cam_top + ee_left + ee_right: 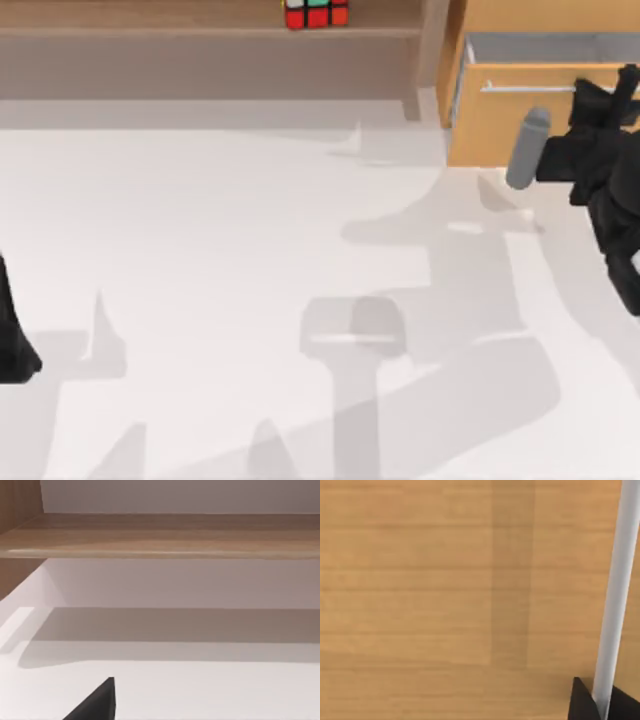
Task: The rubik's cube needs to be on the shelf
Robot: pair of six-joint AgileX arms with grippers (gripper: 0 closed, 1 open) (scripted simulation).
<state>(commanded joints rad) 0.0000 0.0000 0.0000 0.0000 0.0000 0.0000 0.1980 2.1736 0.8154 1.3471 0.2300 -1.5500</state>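
Rubik's cube [316,13] sits on the shelf [150,18] — right gripper [622,88] at drawer handle [530,88]

A white table with wood furniture at the back

The white table [200,260] has soft grey shadows on it. At the back right sits an orange-wood drawer [500,125], pulled open, with a thin metal handle [525,88].

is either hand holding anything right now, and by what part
The right hand is at the drawer, its fingers either side of the thin metal handle. The left hand holds nothing. The rubik's cube sits on the shelf.
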